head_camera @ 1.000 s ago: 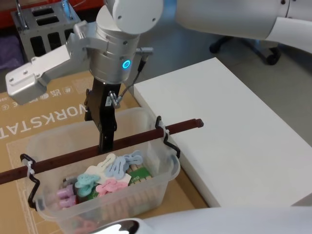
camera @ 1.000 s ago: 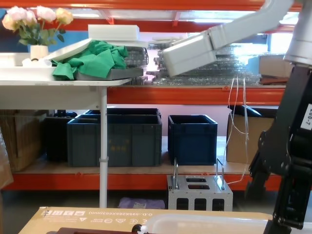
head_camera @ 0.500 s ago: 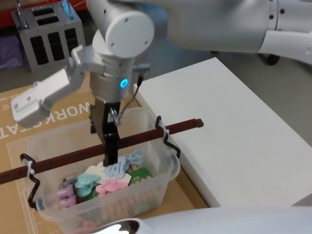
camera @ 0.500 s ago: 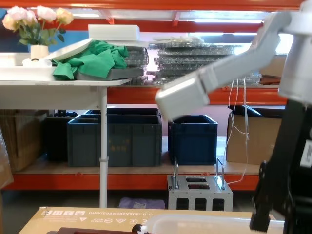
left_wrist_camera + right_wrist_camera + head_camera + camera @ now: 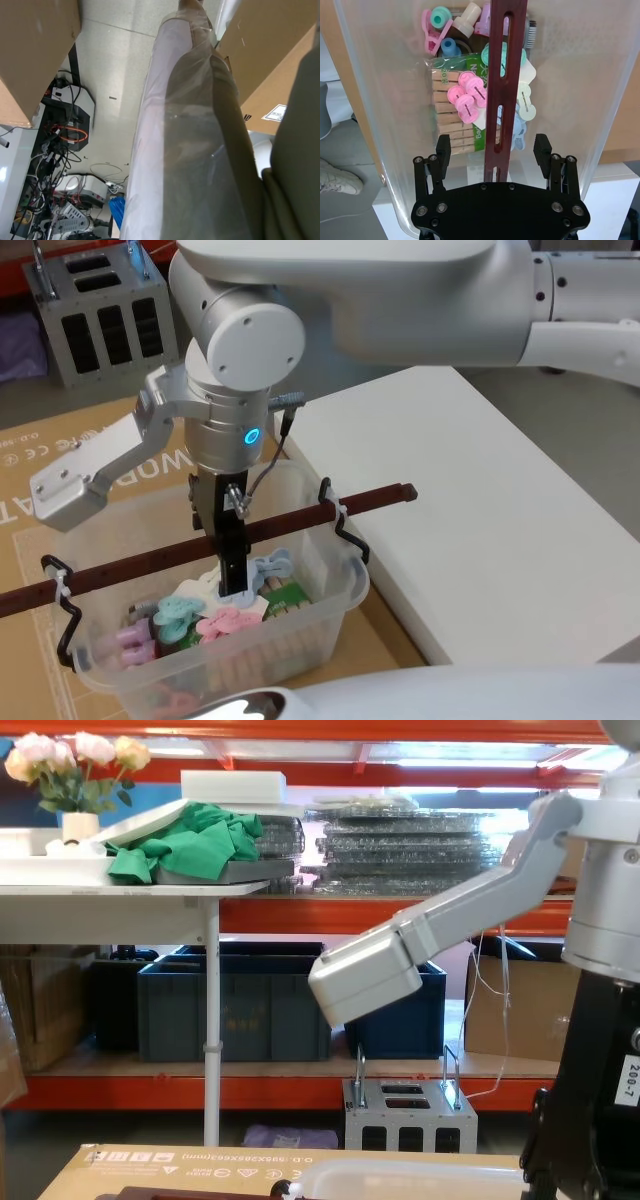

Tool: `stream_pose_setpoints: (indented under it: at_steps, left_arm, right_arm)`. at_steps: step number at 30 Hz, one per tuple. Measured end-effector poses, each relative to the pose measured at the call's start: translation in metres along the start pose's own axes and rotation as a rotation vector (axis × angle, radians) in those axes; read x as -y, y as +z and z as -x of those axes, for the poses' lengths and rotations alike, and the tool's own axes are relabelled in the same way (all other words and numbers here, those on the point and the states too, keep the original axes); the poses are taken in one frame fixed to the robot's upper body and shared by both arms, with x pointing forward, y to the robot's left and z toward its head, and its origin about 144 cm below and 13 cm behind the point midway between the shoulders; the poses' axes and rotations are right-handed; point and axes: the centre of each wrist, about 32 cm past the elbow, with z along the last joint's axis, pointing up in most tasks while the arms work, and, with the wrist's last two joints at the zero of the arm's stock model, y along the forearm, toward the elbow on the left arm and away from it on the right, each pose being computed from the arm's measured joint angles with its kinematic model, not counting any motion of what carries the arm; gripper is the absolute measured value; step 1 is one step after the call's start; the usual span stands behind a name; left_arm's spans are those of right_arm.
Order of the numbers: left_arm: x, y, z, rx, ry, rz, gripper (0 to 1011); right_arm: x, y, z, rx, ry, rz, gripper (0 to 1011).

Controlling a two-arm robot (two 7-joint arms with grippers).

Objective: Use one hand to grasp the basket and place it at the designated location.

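Your right gripper (image 5: 493, 145) is straddling the basket (image 5: 345, 580)'s stiff bar handle (image 5: 494, 75), lower centre of frame, fingers (image 5: 443, 145) apart. You're probably lifting a light, tippy tub, so grip mid-bar.

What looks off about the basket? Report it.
Nothing is spilled or broken. One oddity: the handle juts well past the rim of the basket at both ends and is fastened there with a white tie. The pegs all lie inside. The right gripper, open, straddles the handle.
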Motion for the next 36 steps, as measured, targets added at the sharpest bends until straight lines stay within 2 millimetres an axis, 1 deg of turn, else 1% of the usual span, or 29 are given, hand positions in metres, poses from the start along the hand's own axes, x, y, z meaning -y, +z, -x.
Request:
stream_pose_setpoints:
  at_steps: [8, 20, 25, 28, 33, 36]
  left_arm:
    - [0.000, 0.000, 0.000, 0.000, 0.000, 0.000, 0]
    - [0.000, 0.000, 0.000, 0.000, 0.000, 0.000, 0]
    - [0.000, 0.000, 0.000, 0.000, 0.000, 0.000, 0]
    - [0.000, 0.000, 0.000, 0.000, 0.000, 0.000, 0]
    - [0.000, 0.000, 0.000, 0.000, 0.000, 0.000, 0]
    - [0.000, 0.000, 0.000, 0.000, 0.000, 0.000, 0]
  right_arm:
    - [-0.011, 0.000, -0.004, -0.002, 0.025, -0.001, 1001]
    - [-0.017, -0.002, -0.007, -0.009, 0.039, -0.001, 1001]
    - [-0.023, -0.004, -0.009, -0.014, 0.054, 0.003, 1002]
    - [-0.024, -0.005, -0.010, -0.019, 0.057, 0.006, 973]
    - [-0.023, -0.007, -0.007, -0.025, 0.047, 0.007, 859]
    - [-0.022, -0.007, -0.007, -0.026, 0.045, 0.007, 769]
